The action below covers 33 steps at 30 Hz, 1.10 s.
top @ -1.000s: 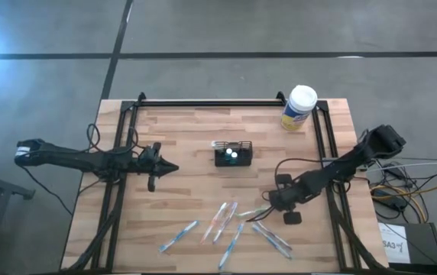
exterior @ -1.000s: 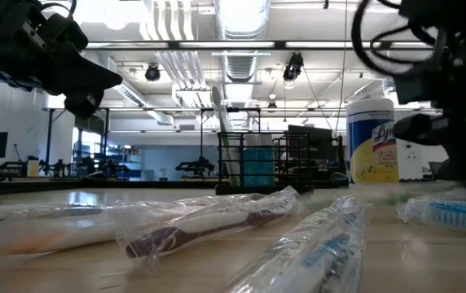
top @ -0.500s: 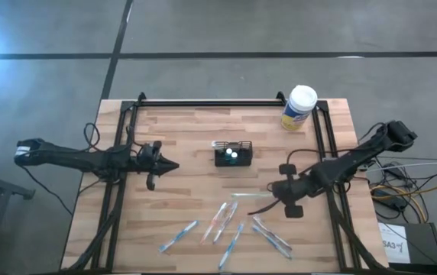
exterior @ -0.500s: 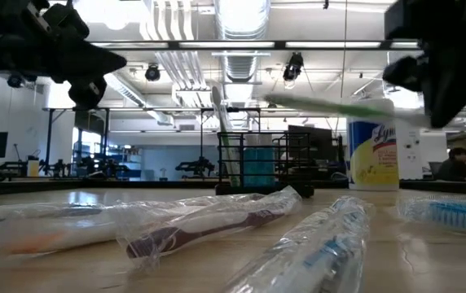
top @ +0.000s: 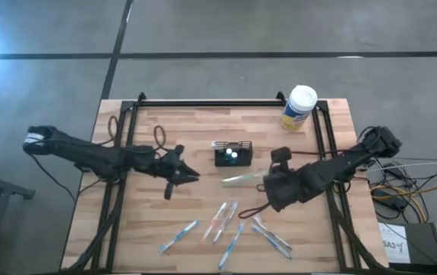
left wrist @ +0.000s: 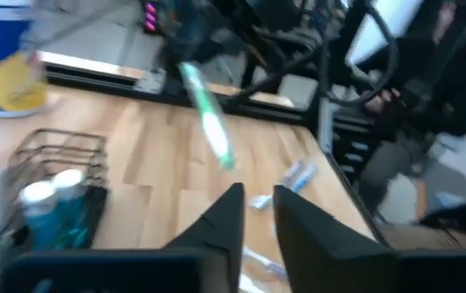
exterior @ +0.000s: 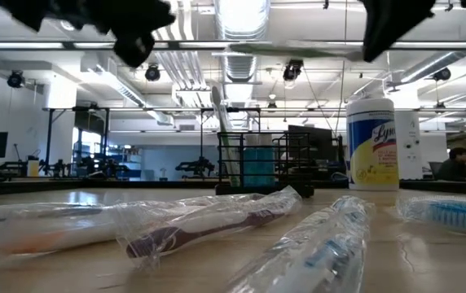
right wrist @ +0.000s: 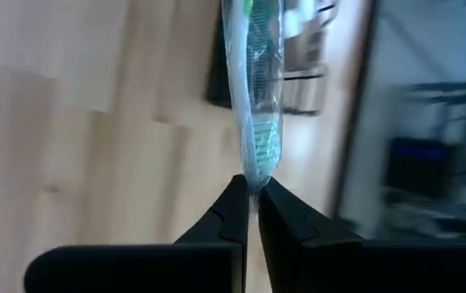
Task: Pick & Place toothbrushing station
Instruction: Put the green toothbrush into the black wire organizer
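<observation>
Seen from above: a wooden table [top: 180, 122] with a black frame [top: 211, 101] along the far edge and sides.

Near the table's centre, slightly toward 12 o'clock: the black wire-mesh caddy [top: 233, 153], upright, with two white-capped items inside. In the low view the same caddy [exterior: 261, 163] in the middle distance, a toothbrush standing up from it.

At about 4 o'clock from the caddy: the right gripper [top: 267, 178], above the table, fingers clamped together on the end of a wrapped green toothbrush [top: 243, 177]. Toothbrush pointing away from the gripper toward 9 o'clock, lifted off the wood, its free end just below the caddy in the high view, apart from it. In the right wrist view the two dark fingertips [right wrist: 235, 213] pinched on the clear wrapper, the green brush [right wrist: 256, 89] reaching out toward the caddy beyond.

At about 8 o'clock from the caddy: the left gripper [top: 190, 176], tip pointing toward 3 o'clock, holding nothing. In the left wrist view its fingers [left wrist: 225, 216] slightly apart, a narrow gap between them; ahead of them the green toothbrush in the air, and the caddy [left wrist: 54, 195] to one side.

Toward 6 o'clock on the table: several more wrapped toothbrushes [top: 226, 221], lying loose on the wood. At about 1 o'clock, near the table's far right corner: a yellow-and-blue canister [top: 299, 108] with white lid.

Beyond the table in the left wrist view: a person in dark clothes [left wrist: 437, 89], blurred.
</observation>
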Available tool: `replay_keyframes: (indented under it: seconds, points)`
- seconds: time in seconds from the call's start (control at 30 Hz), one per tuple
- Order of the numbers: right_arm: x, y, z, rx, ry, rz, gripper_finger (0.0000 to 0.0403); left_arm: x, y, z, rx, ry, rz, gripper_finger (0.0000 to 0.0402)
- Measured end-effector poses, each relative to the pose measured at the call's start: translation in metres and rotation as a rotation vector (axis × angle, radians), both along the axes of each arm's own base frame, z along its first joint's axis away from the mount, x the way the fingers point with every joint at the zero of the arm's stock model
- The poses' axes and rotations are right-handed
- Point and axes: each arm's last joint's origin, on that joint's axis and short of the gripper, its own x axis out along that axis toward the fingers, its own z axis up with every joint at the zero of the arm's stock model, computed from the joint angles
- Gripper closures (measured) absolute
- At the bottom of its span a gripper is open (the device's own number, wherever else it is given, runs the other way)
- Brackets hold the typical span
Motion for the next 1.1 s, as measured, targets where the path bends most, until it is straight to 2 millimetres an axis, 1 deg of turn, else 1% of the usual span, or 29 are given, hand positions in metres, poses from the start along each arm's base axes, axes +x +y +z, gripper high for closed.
replay_keyframes:
  seconds: [0.1,0.2,0.33,0.43,0.53,0.7,0.8,0.9,1.1]
  points:
    - [0.008,0.010,0.006,-0.133,0.047,0.062,0.0390,0.015,-0.003,0.025,0.003,0.030,-0.024,0.0276]
    - [0.015,0.023,0.007,-0.282,0.071,0.125,0.0390,0.027,-0.005,0.044,0.001,0.063,-0.017,0.0223]
    - [0.024,0.039,0.007,-0.469,0.052,0.203,0.0390,0.044,-0.006,0.052,0.007,0.096,-0.006,0.0159]
    - [0.031,0.049,0.005,-0.592,0.051,0.259,0.0390,0.058,-0.009,0.051,0.010,0.121,-0.010,0.0129]
    - [0.038,0.053,0.002,-0.688,0.074,0.302,0.0390,0.073,-0.010,0.047,0.020,0.163,-0.025,0.0119]
    - [0.045,0.056,-0.004,-0.822,0.066,0.312,0.0390,0.095,-0.011,0.042,0.035,0.222,-0.052,0.0121]
    - [0.047,0.057,-0.007,-0.837,0.087,0.326,0.0390,0.108,-0.010,0.042,0.032,0.251,-0.064,0.0121]
    - [0.048,0.058,-0.010,-0.842,0.097,0.331,0.0390,0.118,-0.009,0.047,0.055,0.272,-0.066,0.0122]
    - [0.048,0.058,-0.010,-0.841,0.093,0.330,0.0390,0.137,-0.002,0.052,0.092,0.360,-0.053,0.0122]
